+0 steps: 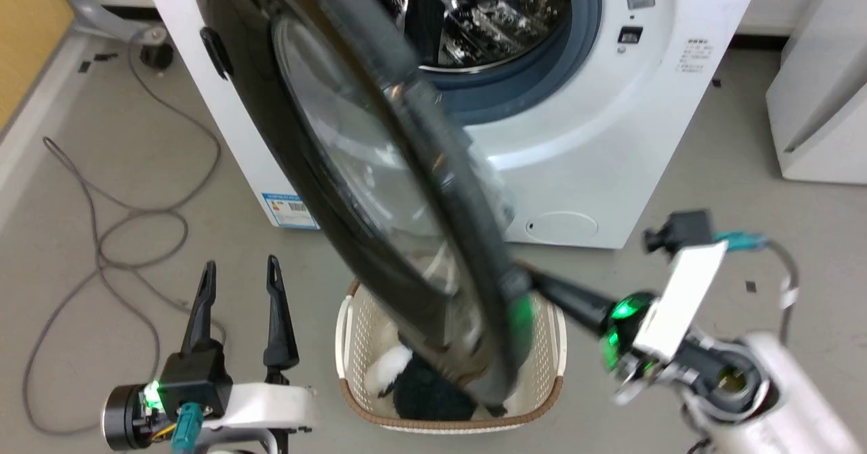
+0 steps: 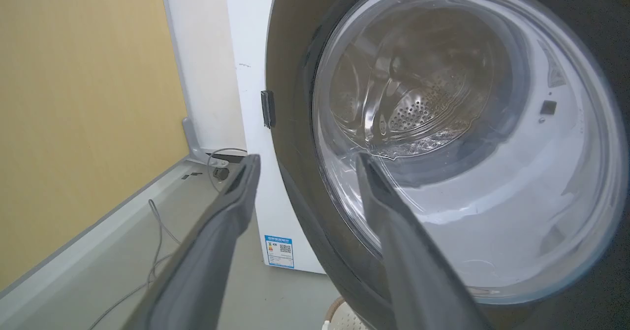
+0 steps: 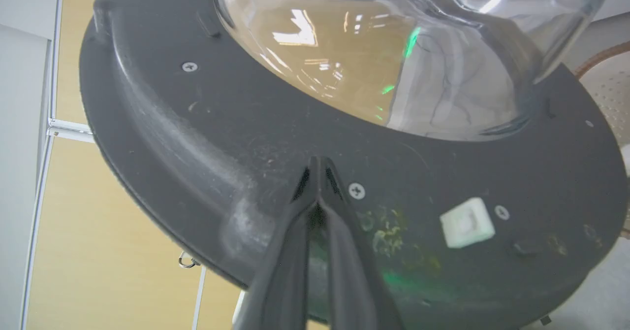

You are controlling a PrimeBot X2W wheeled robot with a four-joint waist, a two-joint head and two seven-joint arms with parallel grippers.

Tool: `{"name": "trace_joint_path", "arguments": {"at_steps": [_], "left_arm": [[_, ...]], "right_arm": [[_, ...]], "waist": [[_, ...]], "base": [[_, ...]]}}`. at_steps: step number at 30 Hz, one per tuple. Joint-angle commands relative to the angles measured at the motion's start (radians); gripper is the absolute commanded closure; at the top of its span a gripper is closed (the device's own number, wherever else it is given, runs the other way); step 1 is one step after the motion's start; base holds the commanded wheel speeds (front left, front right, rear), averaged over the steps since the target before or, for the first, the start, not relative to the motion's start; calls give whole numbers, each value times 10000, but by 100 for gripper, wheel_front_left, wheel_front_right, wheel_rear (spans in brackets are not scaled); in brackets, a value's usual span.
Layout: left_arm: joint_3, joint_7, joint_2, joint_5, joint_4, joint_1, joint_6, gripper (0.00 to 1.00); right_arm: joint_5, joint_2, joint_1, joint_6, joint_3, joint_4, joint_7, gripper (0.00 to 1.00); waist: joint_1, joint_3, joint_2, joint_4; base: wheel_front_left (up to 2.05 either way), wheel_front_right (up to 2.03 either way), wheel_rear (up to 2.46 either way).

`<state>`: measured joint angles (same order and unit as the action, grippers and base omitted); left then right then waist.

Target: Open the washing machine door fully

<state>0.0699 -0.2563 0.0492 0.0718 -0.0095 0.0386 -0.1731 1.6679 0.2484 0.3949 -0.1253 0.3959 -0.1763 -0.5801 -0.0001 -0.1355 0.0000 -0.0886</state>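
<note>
My right pincer point(image 1: 525, 279) is closed, with nothing between its fingers. The two tips are pressed together against the dark inner face of the washing machine door point(image 1: 339, 169), low on the rim and just beside a screw. It is a push, not a grip.

That is my main worry. The plastic there is smooth and sloped, so the tips could skid off the rim or slide toward the glass bowl. With nothing holding the door, I judge it could then swing back toward the washing machine point(image 1: 582, 169).

The door stands about half open, hinged on the left and swung out toward me, with its lower edge over the laundry basket point(image 1: 352, 345). I cannot tell whether door and basket touch. If they do, pushing further could drag or tip the basket.

My left pincer point(image 1: 240, 267) is wide open and holds nothing. It sits to the left, near me, facing the door's outer side. A wider swing would bring the door toward it, so it may need to move clear. A grey cable point(image 1: 101, 237) loops on the floor further left and could snag my wheels if I roll that way.

The basket holds white and dark laundry point(image 1: 420, 393). The drum point(image 1: 474, 20) behind the door shows bare steel in the part I can see.
</note>
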Motion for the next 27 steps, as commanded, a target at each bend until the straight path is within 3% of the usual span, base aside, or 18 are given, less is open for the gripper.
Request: {"name": "trace_joint_path", "arguments": {"at_steps": [1, 12, 17, 21, 27], "left_arm": [[-30, -55, 10, -63, 18, -151, 20, 0], [-90, -55, 10, -157, 127, -511, 121, 0], [-137, -55, 10, -181, 184, -710, 152, 0], [-167, -55, 10, -189, 215, -893, 169, 0], [-179, -55, 10, -182, 230, -927, 216, 0]], "right_arm": [[-18, -157, -265, -54, 91, 168, -42, 100], [-564, -885, -1627, -54, 1033, 1010, -49, 100], [-668, -1139, -2164, -54, 605, 1215, 779, 100], [-1363, -1223, -2306, -54, -289, 1621, 2392, 100], [-5014, -525, -2052, -54, -645, 2082, 6638, 100]], "waist": [[1, 109, 0, -31], [1, 599, 0, -99], [1, 903, 0, -35], [1, 1138, 0, 58], [1, 1211, 0, 170]], "base": [[0, 0, 0], [0, 0, 0], [0, 0, 0], [0, 0, 0], [0, 0, 0]]}}
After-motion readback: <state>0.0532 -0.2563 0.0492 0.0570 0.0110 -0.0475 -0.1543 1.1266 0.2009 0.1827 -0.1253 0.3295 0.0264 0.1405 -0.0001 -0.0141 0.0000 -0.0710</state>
